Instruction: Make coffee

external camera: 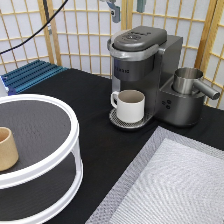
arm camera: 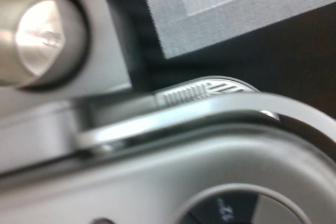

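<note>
The grey coffee machine [external camera: 142, 65] stands at the back with its lid down. A cream-white mug [external camera: 130, 105] with a handle sits on the machine's drip tray [external camera: 120, 122] under the spout. My gripper [external camera: 128, 7] is at the exterior view's top edge, just above the machine's lid, with its two fingertips apart and nothing between them. The wrist view looks down on the machine's lid and silver handle [arm camera: 217, 115] from close by, with the drip tray [arm camera: 202, 90] below. The coffee pod is out of view.
A metal frother cup [external camera: 187, 80] sits on the machine's right side and shows in the wrist view [arm camera: 45, 40]. A white two-tier turntable [external camera: 35, 150] at the left holds a tan handleless cup [external camera: 7, 148]. A grey mat [external camera: 170, 185] lies at the bottom right. A blue rack [external camera: 30, 75] is at the back left.
</note>
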